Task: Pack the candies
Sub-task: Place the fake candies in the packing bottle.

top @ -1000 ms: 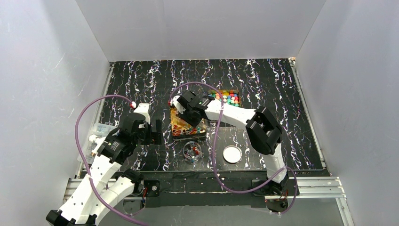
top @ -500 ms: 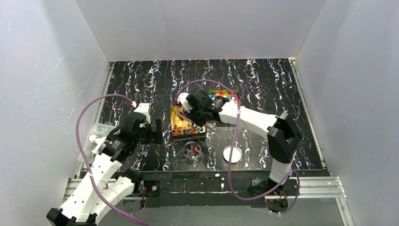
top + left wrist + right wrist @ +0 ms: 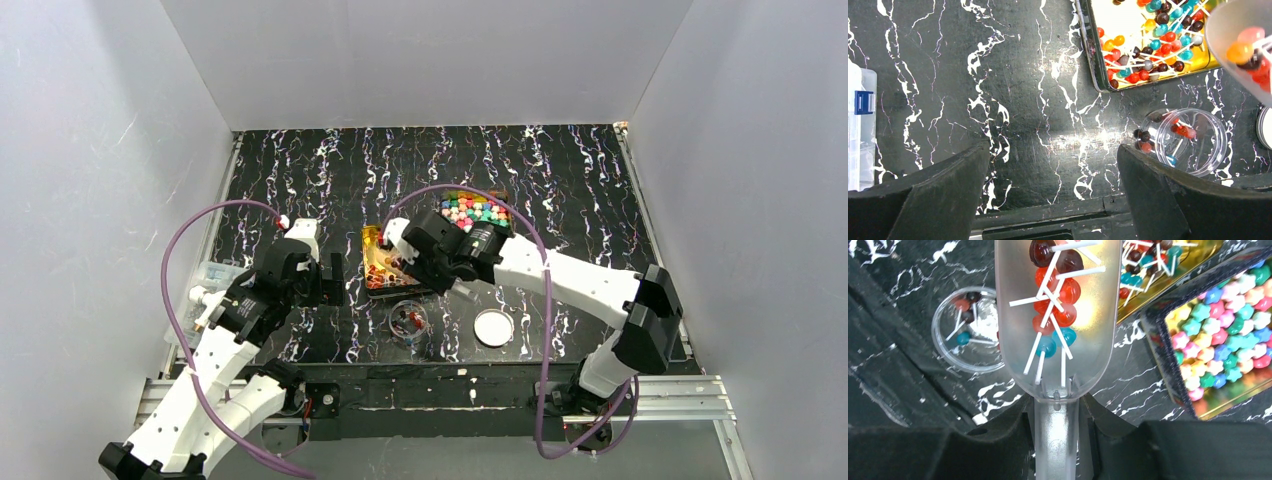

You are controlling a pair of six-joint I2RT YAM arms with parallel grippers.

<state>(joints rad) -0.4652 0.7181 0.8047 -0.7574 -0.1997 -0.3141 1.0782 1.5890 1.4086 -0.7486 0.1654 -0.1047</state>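
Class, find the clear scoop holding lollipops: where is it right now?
In the right wrist view, the clear scoop is clamped in the right gripper. It is held up between the round clear tub on its left and the lollipop tin.

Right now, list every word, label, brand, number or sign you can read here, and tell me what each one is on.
None: no view shows any readable text.
The scoop, the lollipop tin, the star-sweet tin, the round clear tub, the white lid and the plastic box with its blue clasp show no print or label.
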